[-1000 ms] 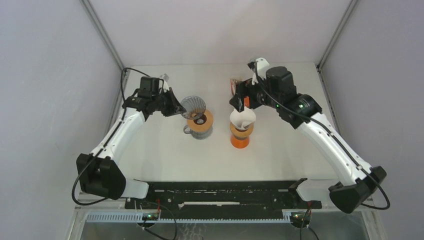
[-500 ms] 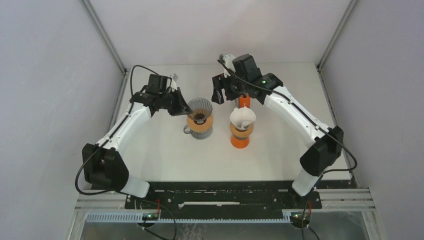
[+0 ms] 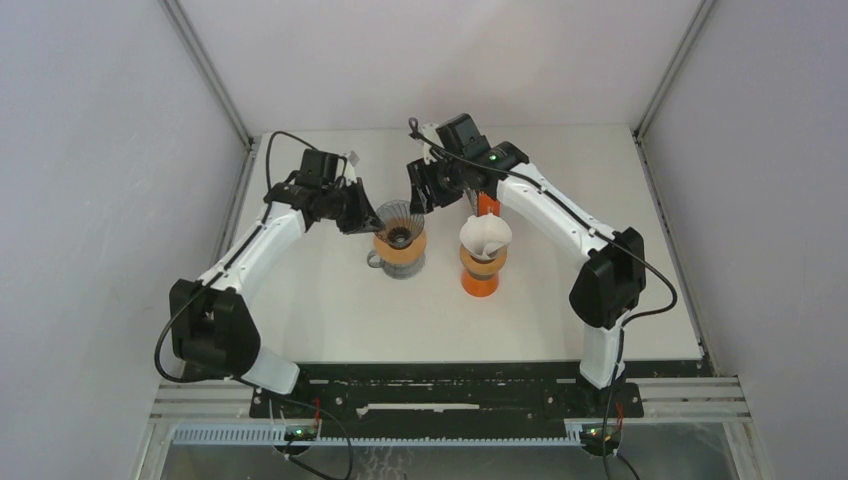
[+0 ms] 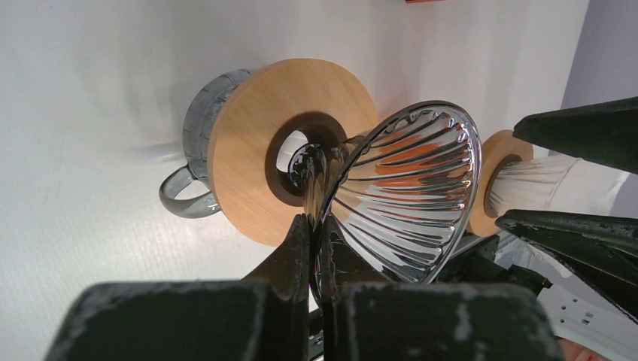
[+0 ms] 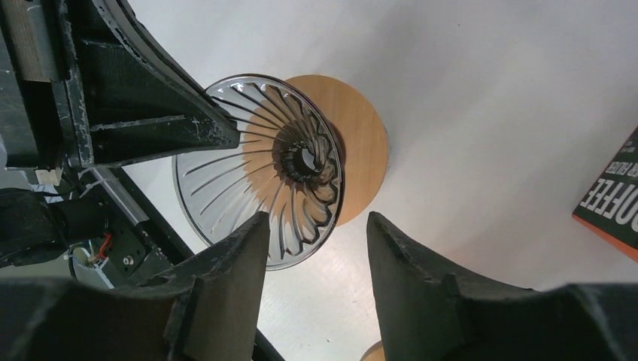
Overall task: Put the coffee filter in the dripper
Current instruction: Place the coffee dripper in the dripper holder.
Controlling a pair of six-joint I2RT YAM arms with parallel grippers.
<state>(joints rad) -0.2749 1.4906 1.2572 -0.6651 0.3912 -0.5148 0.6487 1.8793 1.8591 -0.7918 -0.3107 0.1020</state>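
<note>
Our right tool [image 5: 316, 222] swung left off the orange stand [image 3: 480, 278]; it hangs unclenched, empty, over the dripper [image 5: 252, 165]. The left tool [image 4: 312, 226] pinches its tilted rim. Coffee filter [image 3: 486, 234] sits on that stand, right of it. We'd level dripper first, then pinch filter lightly.

Top external: mounted high behind the arm bases, tilted down; whole table [image 3: 330, 310] covered from far. Left wrist: held low and very close, aimed sideways along the left gripper fingers [image 4: 297, 248] at the dripper [image 4: 406, 188]. Right wrist: held above it, close, aimed down between the right gripper fingers [image 5: 233, 263] into its mouth. Dripper and wooden collar [image 4: 248, 135] are shared by all three views; the filter stand [image 3: 481, 262] is caught by top and left wrist.
</note>
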